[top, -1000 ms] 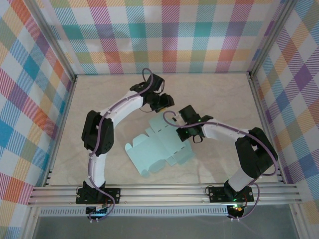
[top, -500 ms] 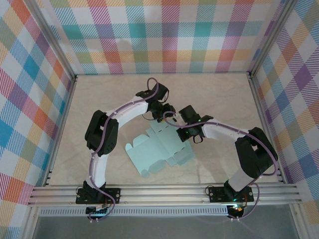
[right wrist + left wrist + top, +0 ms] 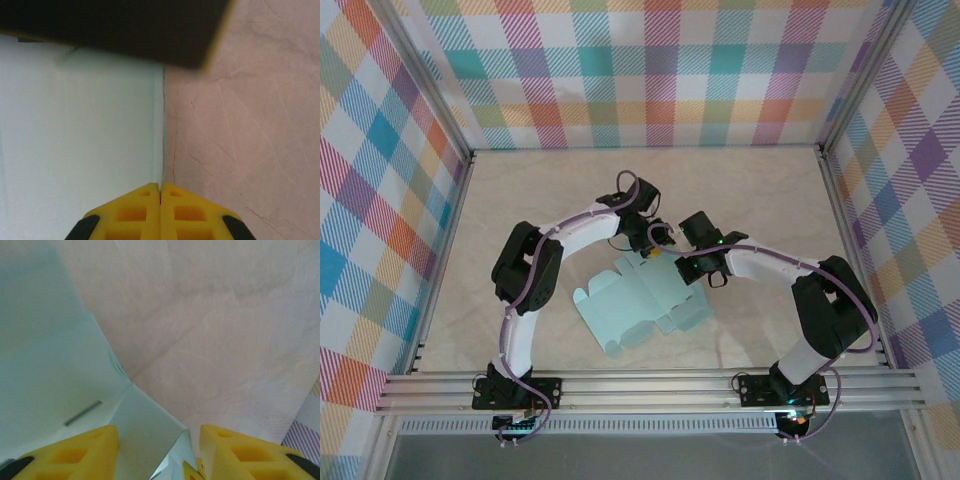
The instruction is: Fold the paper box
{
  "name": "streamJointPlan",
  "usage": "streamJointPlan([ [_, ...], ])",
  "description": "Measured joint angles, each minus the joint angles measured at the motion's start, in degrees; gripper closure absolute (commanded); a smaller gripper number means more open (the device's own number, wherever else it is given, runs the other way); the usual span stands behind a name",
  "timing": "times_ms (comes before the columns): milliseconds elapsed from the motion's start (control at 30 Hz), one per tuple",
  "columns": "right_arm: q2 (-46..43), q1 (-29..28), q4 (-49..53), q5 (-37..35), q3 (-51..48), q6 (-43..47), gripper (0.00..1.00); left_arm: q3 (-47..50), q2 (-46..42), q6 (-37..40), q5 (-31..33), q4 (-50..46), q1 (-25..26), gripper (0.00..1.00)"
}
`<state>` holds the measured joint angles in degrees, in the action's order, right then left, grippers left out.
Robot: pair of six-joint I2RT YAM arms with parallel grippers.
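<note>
The paper box [image 3: 635,305] is a pale mint die-cut sheet lying mostly flat mid-table, its far edge raised. My right gripper [image 3: 676,262] is shut at that far edge; in its wrist view the card [image 3: 75,125] runs edge-on into the seam between the yellow fingertips [image 3: 160,186]. My left gripper [image 3: 656,250] hovers right beside it, open. In its wrist view a folded-up flap [image 3: 145,425] of the sheet [image 3: 45,365] stands between the two yellow fingers [image 3: 159,450], with a gap to the right finger.
Patterned walls enclose the beige table [image 3: 750,200] on three sides, with an aluminium rail [image 3: 650,388] along the near edge. The dark body of the left gripper [image 3: 115,30] hangs just beyond the right fingertips. Bare tabletop [image 3: 225,330] lies beyond the flap.
The left gripper has come down from the back toward the sheet's far edge, ending close beside the right gripper. The right gripper and the sheet have stayed put.
</note>
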<state>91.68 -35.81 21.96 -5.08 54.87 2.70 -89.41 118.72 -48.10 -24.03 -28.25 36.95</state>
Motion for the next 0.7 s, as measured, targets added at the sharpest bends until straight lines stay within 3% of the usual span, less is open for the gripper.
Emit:
streamJointPlan([
  [133, 0.0, 0.09, 0.37, -0.35, 0.0, 0.68, 1.0, 0.59, 0.0, -1.84, -0.61, 0.31, 0.13, 0.5],
  [700, 0.0, -0.07, 0.31, -2.01, 0.09, 2.62, 1.0, 0.26, 0.74, -3.52, -1.9, 1.22, 0.15, 0.79],
])
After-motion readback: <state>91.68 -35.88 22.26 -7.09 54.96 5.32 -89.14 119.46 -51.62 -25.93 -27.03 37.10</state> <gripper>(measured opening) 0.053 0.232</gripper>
